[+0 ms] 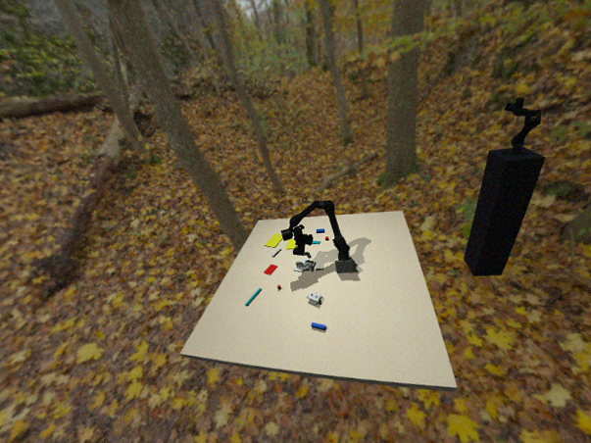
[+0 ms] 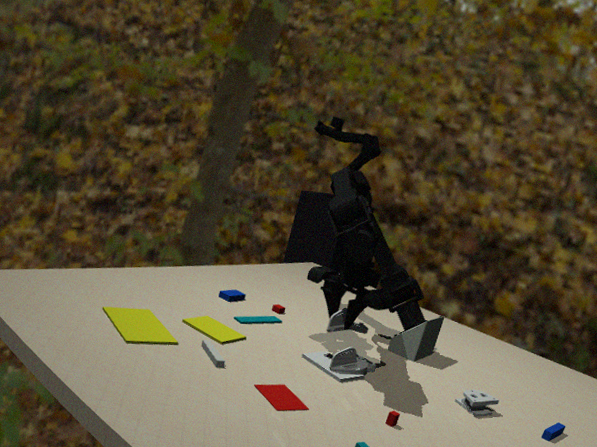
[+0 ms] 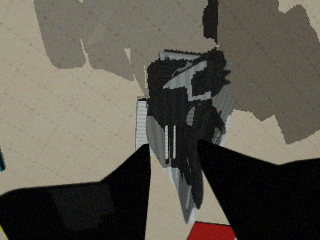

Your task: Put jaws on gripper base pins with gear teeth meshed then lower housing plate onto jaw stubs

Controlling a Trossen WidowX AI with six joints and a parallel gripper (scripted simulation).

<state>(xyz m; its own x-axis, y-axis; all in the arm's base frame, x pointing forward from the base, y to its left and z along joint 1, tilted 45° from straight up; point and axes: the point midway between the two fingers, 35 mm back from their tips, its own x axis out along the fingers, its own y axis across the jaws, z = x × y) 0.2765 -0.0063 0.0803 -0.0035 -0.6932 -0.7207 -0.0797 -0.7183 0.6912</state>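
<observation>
My gripper [image 1: 305,254] [image 2: 341,317] [image 3: 172,147] points down and is shut on a grey jaw [image 2: 336,320] [image 3: 172,110], held above the table. In the wrist view the held jaw is mostly in shadow and overlaps the base beneath it. The flat white gripper base [image 2: 319,361] [image 3: 141,122] lies on the table, with the other grey jaw [image 2: 345,359] on it. Whether that jaw sits on its pin, and whether any teeth touch, cannot be told. The white housing plate [image 1: 314,296] [image 2: 480,397] with holes lies apart from the base.
On the table [image 1: 382,327] [image 2: 125,388] are a red plate [image 1: 270,269] [image 2: 281,397], two yellow plates, a grey bar [image 2: 213,353], teal bars, small red blocks and blue blocks [image 1: 319,326] [image 2: 553,431]. The arm's own foot [image 1: 346,265] stands near the base.
</observation>
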